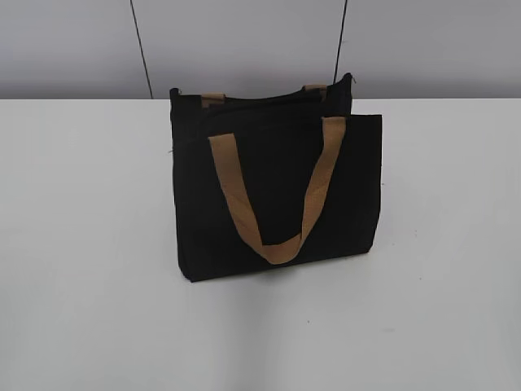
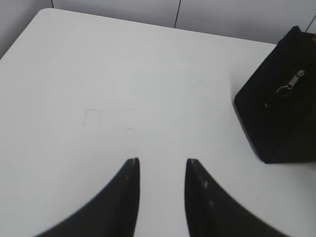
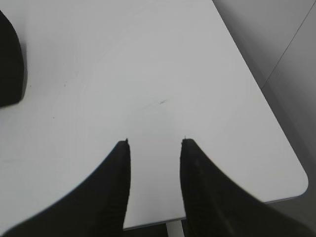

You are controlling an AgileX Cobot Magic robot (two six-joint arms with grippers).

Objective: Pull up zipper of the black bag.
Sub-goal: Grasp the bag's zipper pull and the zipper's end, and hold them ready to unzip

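Observation:
The black bag (image 1: 277,187) stands upright in the middle of the white table, one tan handle (image 1: 273,195) hanging down its front. In the left wrist view the bag's end (image 2: 281,108) shows at the right, with the silver zipper pull tab and ring (image 2: 291,83) on it. My left gripper (image 2: 162,165) is open and empty over bare table, well left of the bag. My right gripper (image 3: 154,143) is open and empty near the table's right front edge; a corner of the bag (image 3: 10,64) shows at the far left. Neither gripper shows in the exterior view.
The white table (image 1: 89,244) has a rounded corner and edge close to the right gripper (image 3: 291,173). A grey panelled wall (image 1: 244,41) stands behind the table.

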